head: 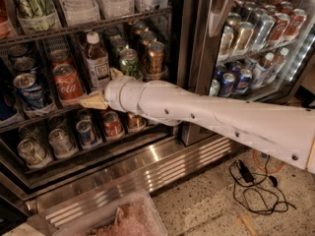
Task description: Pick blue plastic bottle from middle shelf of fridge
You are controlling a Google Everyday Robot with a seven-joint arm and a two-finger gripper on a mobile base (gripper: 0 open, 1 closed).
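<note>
Pincer fingers are seen spread apart at the blue plastic bottle, one below its base, one just right of its label. The bottle is stood upright on the fridge's middle shelf, beside a red cola can.

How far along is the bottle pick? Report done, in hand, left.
Done: the fridge is open and the arm is inside. In hand: the gripper sits at the shelf front, by the base of the bottle; no grasp visible. Left: grip the upright bottle, lift it, bring it out.
</note>
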